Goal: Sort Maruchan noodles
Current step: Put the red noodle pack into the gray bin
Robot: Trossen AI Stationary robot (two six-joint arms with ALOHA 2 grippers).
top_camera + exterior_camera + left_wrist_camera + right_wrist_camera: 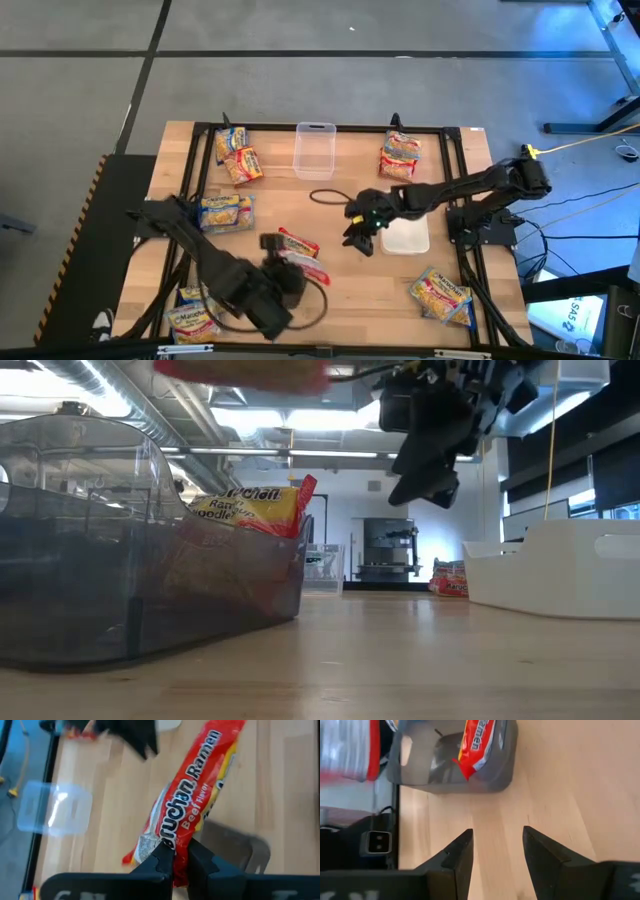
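My left gripper is shut on a red Maruchan beef packet, held up over the table's near middle; the low view shows it blurred at the top. Below it stands a grey container with another red packet leaning against its wall. My right gripper is open and hovers above bare wood, between the grey container and the white container. Other packets lie in groups at far left, left, near left, far right and near right. My left gripper pinches the red packet between its two fingers at one short end, by the crimped seal. The packet runs away from the fingertips along their line and is lifted clear of the table, above the grey container.
A clear container stands at the far middle of the table. A black cable loop sticks out in the air from the right arm's wrist. Black frame rails run along the table's sides. Bare wood shows at the near middle.
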